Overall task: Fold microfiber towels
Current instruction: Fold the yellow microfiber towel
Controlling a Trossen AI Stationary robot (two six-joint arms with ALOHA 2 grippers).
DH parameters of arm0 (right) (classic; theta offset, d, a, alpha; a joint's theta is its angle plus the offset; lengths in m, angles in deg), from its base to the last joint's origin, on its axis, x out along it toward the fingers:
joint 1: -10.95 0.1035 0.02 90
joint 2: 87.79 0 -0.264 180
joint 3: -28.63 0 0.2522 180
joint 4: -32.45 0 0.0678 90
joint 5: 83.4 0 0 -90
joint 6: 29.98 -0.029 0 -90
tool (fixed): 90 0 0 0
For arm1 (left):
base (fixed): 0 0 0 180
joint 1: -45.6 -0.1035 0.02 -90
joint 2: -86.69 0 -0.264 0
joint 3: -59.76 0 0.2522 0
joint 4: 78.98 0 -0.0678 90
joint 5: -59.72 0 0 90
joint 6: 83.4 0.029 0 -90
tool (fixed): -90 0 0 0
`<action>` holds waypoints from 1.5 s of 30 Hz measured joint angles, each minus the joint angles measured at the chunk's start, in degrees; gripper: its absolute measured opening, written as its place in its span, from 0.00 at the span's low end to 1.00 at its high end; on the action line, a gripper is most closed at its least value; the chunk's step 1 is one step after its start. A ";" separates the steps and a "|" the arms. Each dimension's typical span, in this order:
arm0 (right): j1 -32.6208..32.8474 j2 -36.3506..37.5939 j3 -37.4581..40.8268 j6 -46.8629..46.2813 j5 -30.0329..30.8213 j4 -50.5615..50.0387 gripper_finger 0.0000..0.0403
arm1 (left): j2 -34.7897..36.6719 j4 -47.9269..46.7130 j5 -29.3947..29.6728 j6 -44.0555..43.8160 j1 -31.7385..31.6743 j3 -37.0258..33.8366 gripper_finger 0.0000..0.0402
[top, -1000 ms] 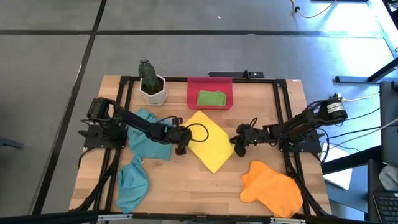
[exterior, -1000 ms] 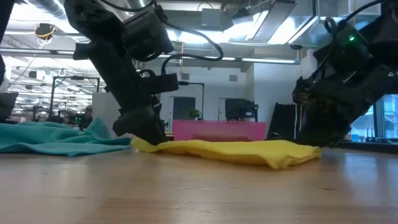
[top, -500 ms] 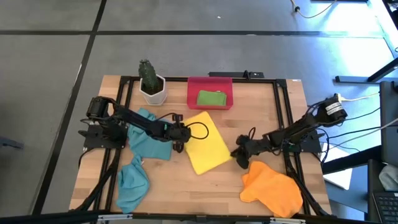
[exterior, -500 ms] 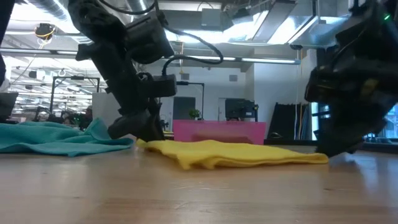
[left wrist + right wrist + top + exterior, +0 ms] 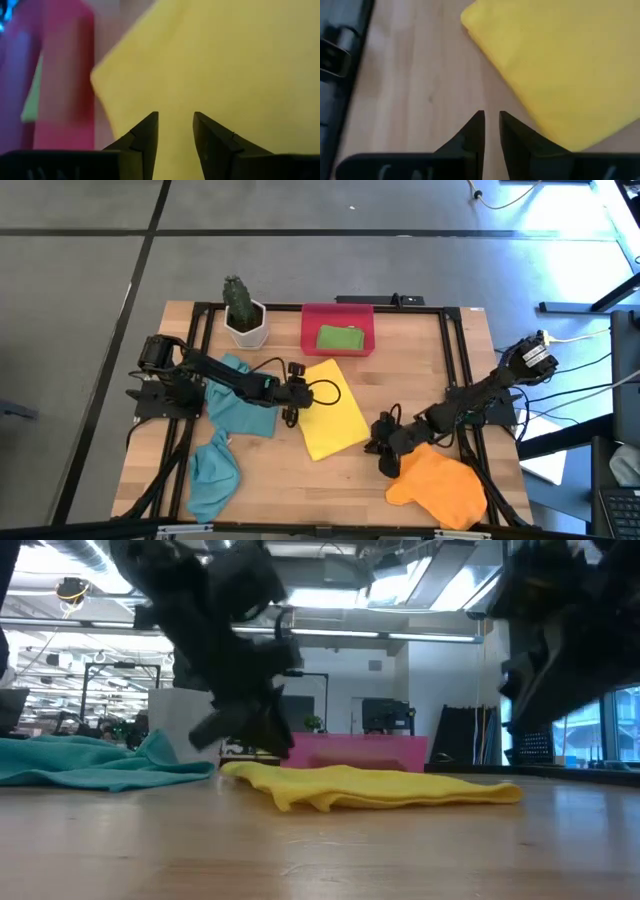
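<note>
A yellow towel [image 5: 332, 408] lies folded into an oblong on the table's middle, flat on the wood [image 5: 380, 788]. My left gripper [image 5: 298, 393] hovers open over its left edge, and its fingers [image 5: 175, 131] have nothing between them. My right gripper [image 5: 380, 440] is off the towel's near right corner, above bare wood. It is open by a narrow gap [image 5: 491, 126] and touches nothing. An orange towel [image 5: 440, 490] lies crumpled just near of it. Two teal towels [image 5: 240, 405] [image 5: 212, 470] lie at the left. A green towel [image 5: 340, 338] lies folded in the red tray [image 5: 310, 330].
A potted cactus [image 5: 243, 310] stands at the far left beside the red tray. A black frame [image 5: 455, 370] runs along the table's sides. Bare wood shows along the near edge between the teal and orange towels.
My right gripper has drawn away from the yellow towel's right corner toward the near edge and the orange towel, rising as it went. My left gripper has lifted a little and rolled over the towel's left edge. The yellow towel changed from a diamond outline to a narrower oblong, then lay still.
</note>
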 joint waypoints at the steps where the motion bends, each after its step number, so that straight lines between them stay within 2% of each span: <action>1: 0.16 0.00 -1.53 2.37 0.95 -2.82 0.14 | 0.65 0.25 -1.10 -0.29 0.73 0.44 0.29; 5: 0.79 0.00 -5.92 7.89 6.21 -12.50 0.14 | 3.16 0.99 -7.09 -1.86 4.65 0.89 0.29; 8: 0.64 0.04 -6.66 10.17 7.89 -14.57 0.15 | 3.22 2.58 -11.89 -2.77 8.29 0.92 0.29; 10: 0.50 0.04 -6.65 14.92 7.85 -15.12 0.17 | 2.72 3.38 -12.61 -2.95 10.65 0.95 0.29; 14: 0.55 0.09 -6.44 25.53 7.77 -17.95 0.25 | 1.30 4.82 -12.52 -4.55 13.87 0.89 0.29; 19: 0.50 -0.67 -6.40 32.00 7.81 -20.19 0.40 | -1.20 9.44 -14.28 -6.10 15.42 0.94 0.29; 25: 0.50 -1.70 -6.37 31.40 10.21 -20.08 0.53 | -4.73 13.36 -17.98 -5.98 15.39 0.96 0.29; 32: 0.46 -1.70 -6.37 30.55 11.23 -19.62 0.56 | -6.96 14.31 -18.99 -4.58 17.49 3.53 0.29; 35: 0.46 -1.70 -6.37 30.44 11.23 -19.31 0.56 | -7.05 14.21 -18.55 -4.78 18.50 4.65 0.34; 42: 0.46 -1.70 -6.37 29.09 12.05 -19.26 0.56 | -9.49 11.38 -13.91 -5.20 19.81 7.35 0.53; 45: 0.46 -1.70 -6.37 29.01 12.16 -19.23 0.56 | -11.70 8.29 -12.61 -4.54 19.59 8.11 0.56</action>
